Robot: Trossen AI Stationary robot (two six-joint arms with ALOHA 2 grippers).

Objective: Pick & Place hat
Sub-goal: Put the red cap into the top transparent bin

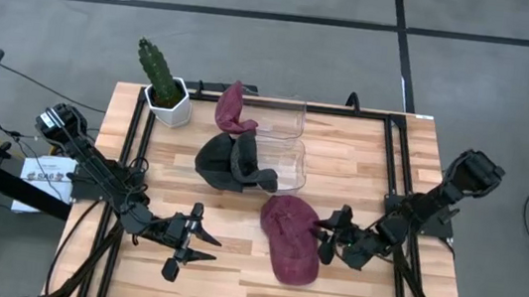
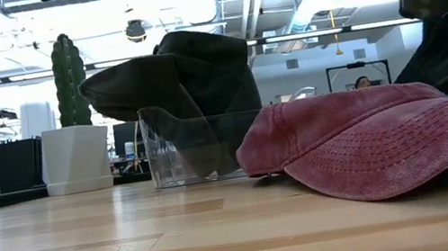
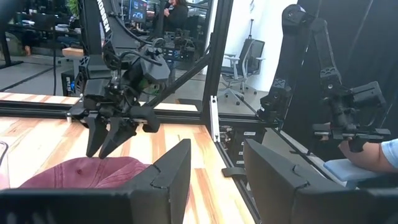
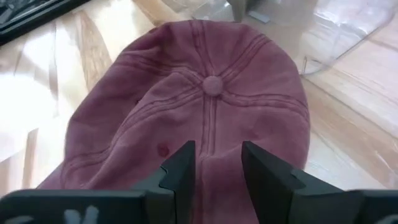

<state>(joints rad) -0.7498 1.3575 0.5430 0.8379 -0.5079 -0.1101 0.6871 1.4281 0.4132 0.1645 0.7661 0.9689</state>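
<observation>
A red hat (image 1: 289,237) lies flat on the wooden surface (image 1: 361,175), just in front of the clear bins (image 1: 285,141). Its brim points away from the bins. It shows big and close in the low view (image 2: 373,142) and from above in the right wrist view (image 4: 199,118).

The right gripper (image 1: 326,238) is right beside the hat, on the side away from the left arm. Its fingers (image 4: 185,165) are apart, with a gap between them, and they hang just over the right edge of the hat. I think they are not touching it, but it is hard to be sure. The left wrist view shows this gripper (image 3: 109,138) pointing down at the hat (image 3: 93,173).

The left gripper (image 1: 191,240) is on the other side of the hat, well apart from it. Its fingers (image 3: 171,171) are partly open and hold nothing.

A dark hat (image 1: 228,161) hangs over the wall of the nearer bin. Another red hat (image 1: 234,108) sits at the edge of the farther bin. A cactus in a white pot (image 1: 166,92) stands beside the bins, on the left arm's side.
</observation>
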